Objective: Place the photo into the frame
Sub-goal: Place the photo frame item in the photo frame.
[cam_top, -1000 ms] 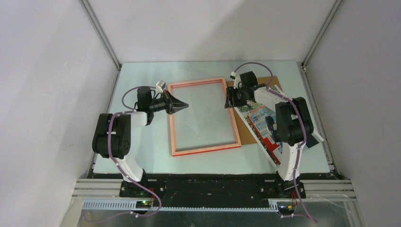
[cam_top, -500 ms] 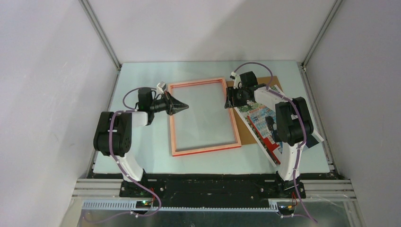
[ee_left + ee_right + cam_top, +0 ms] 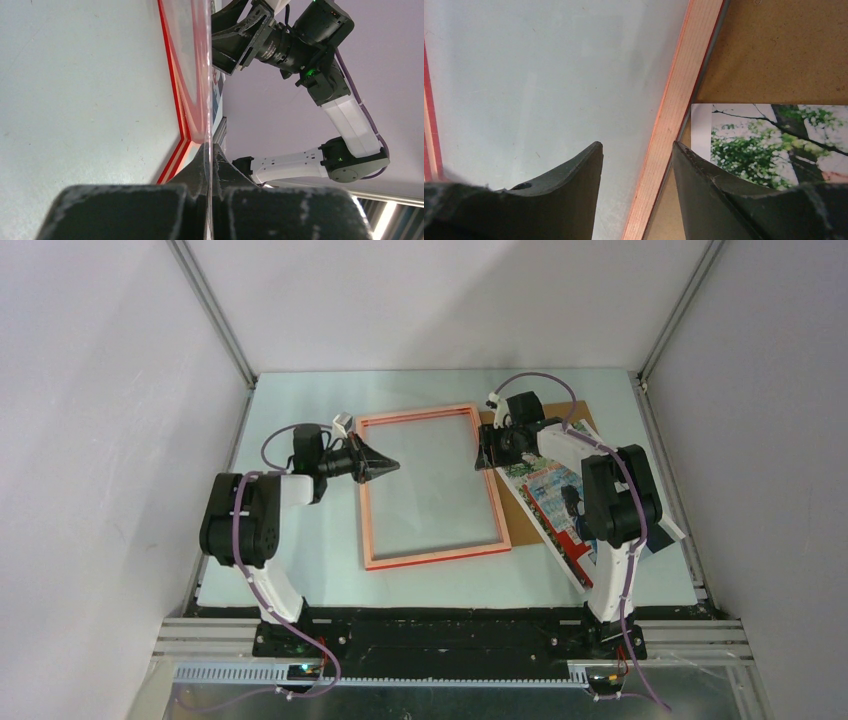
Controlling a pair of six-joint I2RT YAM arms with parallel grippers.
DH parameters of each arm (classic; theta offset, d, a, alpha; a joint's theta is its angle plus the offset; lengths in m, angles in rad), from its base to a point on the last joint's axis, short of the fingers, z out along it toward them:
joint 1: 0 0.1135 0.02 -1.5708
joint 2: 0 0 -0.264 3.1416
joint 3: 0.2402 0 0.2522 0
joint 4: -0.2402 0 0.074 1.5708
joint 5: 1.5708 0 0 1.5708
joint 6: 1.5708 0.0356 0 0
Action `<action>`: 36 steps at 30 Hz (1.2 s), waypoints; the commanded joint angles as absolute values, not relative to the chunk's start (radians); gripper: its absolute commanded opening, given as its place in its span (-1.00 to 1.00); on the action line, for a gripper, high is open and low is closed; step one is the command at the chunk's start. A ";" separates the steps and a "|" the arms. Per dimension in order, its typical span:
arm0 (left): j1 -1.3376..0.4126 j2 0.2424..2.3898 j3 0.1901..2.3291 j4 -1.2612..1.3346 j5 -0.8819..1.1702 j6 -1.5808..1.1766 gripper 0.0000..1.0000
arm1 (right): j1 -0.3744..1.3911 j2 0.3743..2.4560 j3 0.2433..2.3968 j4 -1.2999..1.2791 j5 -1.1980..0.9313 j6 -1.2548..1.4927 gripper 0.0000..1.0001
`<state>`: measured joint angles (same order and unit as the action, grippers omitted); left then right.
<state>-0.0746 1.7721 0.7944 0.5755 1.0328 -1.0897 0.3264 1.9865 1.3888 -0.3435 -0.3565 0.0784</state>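
- The frame (image 3: 432, 485) lies flat mid-table with its pale back up, its long axis running away from the arm bases and slightly skewed.
- The photo (image 3: 556, 512) lies picture side up on the brown backing board (image 3: 516, 516), just right of the frame. Its long axis runs diagonally from the far left to the near right, so it is not square with the frame.
- The right gripper (image 3: 484, 452) hangs over the frame's right rail near the far corner, jaws parted and holding nothing. In the wrist view the rail passes between the fingers (image 3: 583, 172) without touching either.
- The photo's white border sits immediately right of those jaws, so the right arm is much the nearer one, and the reach is a short shift rightward.
- The left gripper (image 3: 384, 465) is clenched tight over the frame's left rail. A thin clear edge seems to run into its fingertips in the wrist view, but whether it nips that edge or only rests there I cannot tell.
- The photo is not yet in the frame.
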 commanded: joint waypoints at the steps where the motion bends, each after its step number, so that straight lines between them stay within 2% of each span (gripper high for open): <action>1: -0.075 1.770 0.839 0.627 1.059 -1.054 -1.00 | 0.333 1.997 1.410 -0.336 -0.357 0.078 0.15; 36: -0.099 1.715 0.834 0.623 1.083 -1.023 -1.00 | 0.321 2.008 1.423 -0.348 -0.338 0.078 0.13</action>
<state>-0.0826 1.7710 0.8066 0.5865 1.0496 -1.0603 0.3252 1.9942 1.3895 -0.3462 -0.3473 0.0784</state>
